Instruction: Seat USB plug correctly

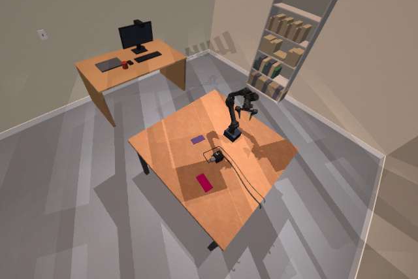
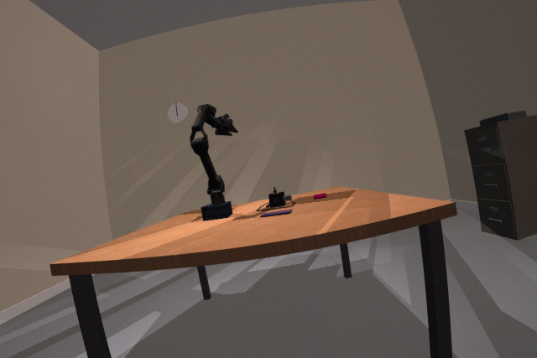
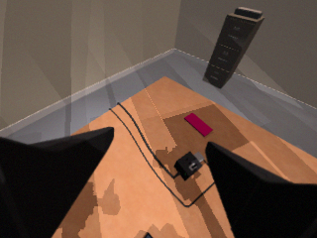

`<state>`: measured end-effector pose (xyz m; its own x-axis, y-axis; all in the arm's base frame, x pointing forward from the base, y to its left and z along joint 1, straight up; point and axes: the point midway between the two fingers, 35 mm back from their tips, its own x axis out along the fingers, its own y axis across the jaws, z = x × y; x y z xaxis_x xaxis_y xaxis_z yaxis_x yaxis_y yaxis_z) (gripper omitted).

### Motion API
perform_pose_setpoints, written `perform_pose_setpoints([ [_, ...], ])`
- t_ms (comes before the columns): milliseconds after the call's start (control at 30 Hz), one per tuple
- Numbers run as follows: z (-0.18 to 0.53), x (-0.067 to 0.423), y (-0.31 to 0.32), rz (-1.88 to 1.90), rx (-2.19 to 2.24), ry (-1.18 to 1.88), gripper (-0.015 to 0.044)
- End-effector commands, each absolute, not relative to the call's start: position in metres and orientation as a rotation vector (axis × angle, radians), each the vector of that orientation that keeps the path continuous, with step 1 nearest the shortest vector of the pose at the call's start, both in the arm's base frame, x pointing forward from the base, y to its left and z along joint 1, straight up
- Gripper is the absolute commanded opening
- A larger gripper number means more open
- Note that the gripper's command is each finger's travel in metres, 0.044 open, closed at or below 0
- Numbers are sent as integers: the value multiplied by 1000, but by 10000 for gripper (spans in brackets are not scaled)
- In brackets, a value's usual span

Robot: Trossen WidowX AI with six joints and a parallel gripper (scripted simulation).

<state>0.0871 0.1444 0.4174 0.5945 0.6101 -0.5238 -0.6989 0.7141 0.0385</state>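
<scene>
The black power cube (image 1: 219, 157) (image 2: 276, 199) (image 3: 183, 167) stands on the wooden table (image 1: 155, 142) (image 2: 368, 220) (image 3: 163, 94). A small dark plug (image 2: 274, 190) stands up from its top in the exterior view; which way round it sits and how deep are too small to tell. A light grey block (image 1: 212, 159) (image 2: 288, 198) (image 3: 199, 157) sticks out from the cube's side. My gripper (image 1: 245, 118) (image 2: 234, 132) (image 3: 160, 139) is open and empty, high above the table and well away from the cube. Its right finger hides part of a cable in the wrist view.
Two thin dark cables (image 1: 241, 178) (image 3: 144, 144) run from around the cube to the table's edge; one loops beside the cube. A purple flat block (image 1: 197, 139) (image 2: 276, 213) and a crimson flat block (image 1: 204, 182) (image 2: 320, 195) (image 3: 198, 124) lie on the table.
</scene>
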Motion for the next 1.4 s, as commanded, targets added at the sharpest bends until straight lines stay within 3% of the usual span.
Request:
perform_pose_setpoints([
  [0, 416, 88, 146, 762, -191, 539, 426],
  [367, 309, 174, 209, 671, -850, 746, 440],
  [767, 172, 271, 172, 887, -1165, 1109, 440],
  [967, 110, 296, 139, 1128, -1178, 1200, 440],
  [1367, 105, 302, 138, 1150, -1176, 1204, 440],
])
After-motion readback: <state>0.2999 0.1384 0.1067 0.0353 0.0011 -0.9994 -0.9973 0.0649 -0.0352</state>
